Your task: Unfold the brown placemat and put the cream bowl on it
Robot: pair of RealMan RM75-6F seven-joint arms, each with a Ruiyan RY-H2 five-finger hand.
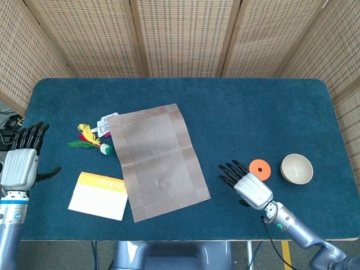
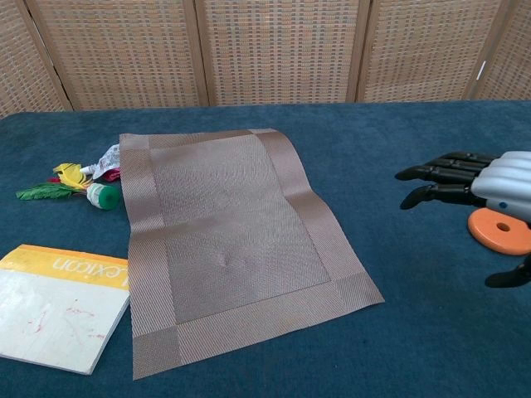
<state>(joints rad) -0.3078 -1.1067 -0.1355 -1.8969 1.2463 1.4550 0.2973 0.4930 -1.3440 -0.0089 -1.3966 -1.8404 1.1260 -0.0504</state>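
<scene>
The brown placemat lies unfolded and flat on the blue table, left of centre. At the right side of the table sits the cream bowl, upright and untouched; the chest view does not show it. My right hand hovers open between the mat and the bowl, fingers spread and pointing left, holding nothing. My left hand is open at the table's left edge, well away from the mat, and is seen only in the head view.
An orange disc lies just beside my right hand, left of the bowl. A yellow and white book touches the mat's left edge. A small pile of coloured toys lies at the mat's far left corner.
</scene>
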